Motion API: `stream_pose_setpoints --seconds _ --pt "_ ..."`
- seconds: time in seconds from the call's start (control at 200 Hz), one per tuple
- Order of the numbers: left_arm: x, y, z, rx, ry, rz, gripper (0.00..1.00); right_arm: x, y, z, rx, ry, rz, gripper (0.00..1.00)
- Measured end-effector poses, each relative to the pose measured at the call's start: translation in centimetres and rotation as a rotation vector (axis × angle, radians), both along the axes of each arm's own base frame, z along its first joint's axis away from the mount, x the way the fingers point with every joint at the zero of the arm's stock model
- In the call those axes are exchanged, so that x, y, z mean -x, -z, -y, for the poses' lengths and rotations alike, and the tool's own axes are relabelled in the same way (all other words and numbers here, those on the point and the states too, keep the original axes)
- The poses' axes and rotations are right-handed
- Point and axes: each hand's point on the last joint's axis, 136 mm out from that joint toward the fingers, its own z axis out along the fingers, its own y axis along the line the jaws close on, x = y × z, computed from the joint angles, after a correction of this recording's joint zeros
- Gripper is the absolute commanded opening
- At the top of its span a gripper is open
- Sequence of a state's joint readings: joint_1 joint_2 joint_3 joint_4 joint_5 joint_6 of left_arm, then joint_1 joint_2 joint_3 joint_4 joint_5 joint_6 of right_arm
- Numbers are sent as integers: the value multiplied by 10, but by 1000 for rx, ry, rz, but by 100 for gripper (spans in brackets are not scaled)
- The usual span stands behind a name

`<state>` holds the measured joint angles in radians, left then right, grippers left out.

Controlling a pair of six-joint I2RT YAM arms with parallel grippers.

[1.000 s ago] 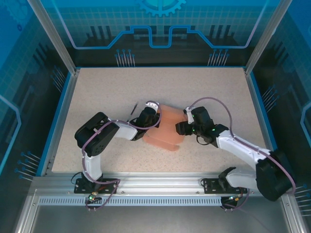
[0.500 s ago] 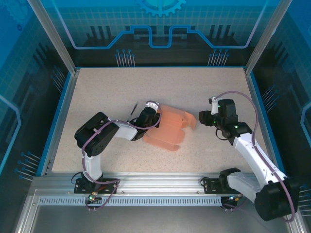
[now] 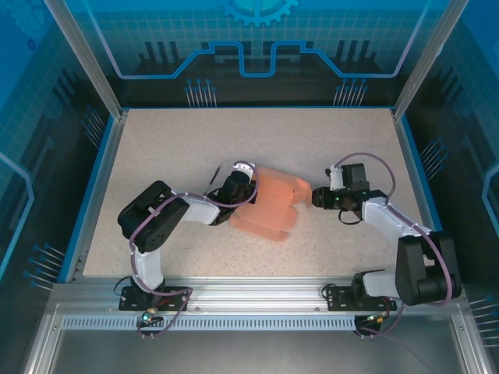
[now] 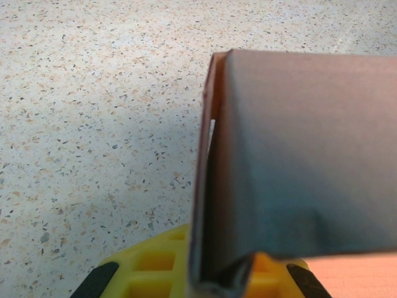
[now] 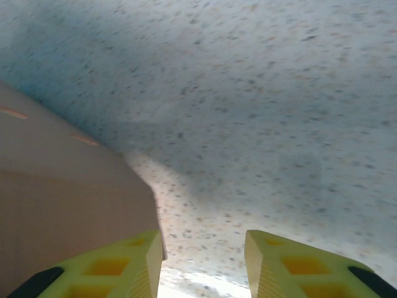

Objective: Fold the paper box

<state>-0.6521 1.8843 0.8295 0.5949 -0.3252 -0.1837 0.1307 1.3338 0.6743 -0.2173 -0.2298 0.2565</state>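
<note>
the speckled table [image 3: 156,148] takes up the middle of the top view. it has a blue rim on its left, far and right sides, and a metal rail [image 3: 257,290] runs across the lower edge where both arms are bolted. wide bare surface lies in the upper half and the lower left of the frame. the paper box [image 3: 274,204] sits just right of centre, a salmon-pink card partly folded with one panel raised. the left gripper [image 3: 240,192] is at its left edge. in the left wrist view its yellow fingers [image 4: 155,267] are clamped on the card's folded edge, which stands upright between them at bottom centre. the right gripper [image 3: 315,196] is just beside the box's right end. in the right wrist view its jaws are apart with bare table between them, and the card's corner is just beside the finger on the left of the frame. a thin dark stick [image 3: 213,175] lies up-left of the left gripper, near it but apart from the box.
</note>
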Motion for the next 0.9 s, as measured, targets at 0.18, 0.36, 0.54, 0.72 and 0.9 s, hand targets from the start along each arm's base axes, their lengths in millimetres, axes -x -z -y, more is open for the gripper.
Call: stream_pose_setpoints --seconds 0.18,0.36,0.54,0.72,0.9 --pt "0 0 0 1 0 0 0 -1 1 -19 -51 -68 6 38" --pt "1 1 0 -1 -1 -5 0 -2 0 -37 -83 -142 24 39" --pt "1 1 -1 -3 -1 -6 0 -3 0 -53 -103 -208 38 39" --pt "1 1 0 -1 3 -8 0 -7 -5 -62 -112 -247 68 40" --pt "1 -1 1 4 6 -5 0 -10 -11 -67 -113 -277 103 43"
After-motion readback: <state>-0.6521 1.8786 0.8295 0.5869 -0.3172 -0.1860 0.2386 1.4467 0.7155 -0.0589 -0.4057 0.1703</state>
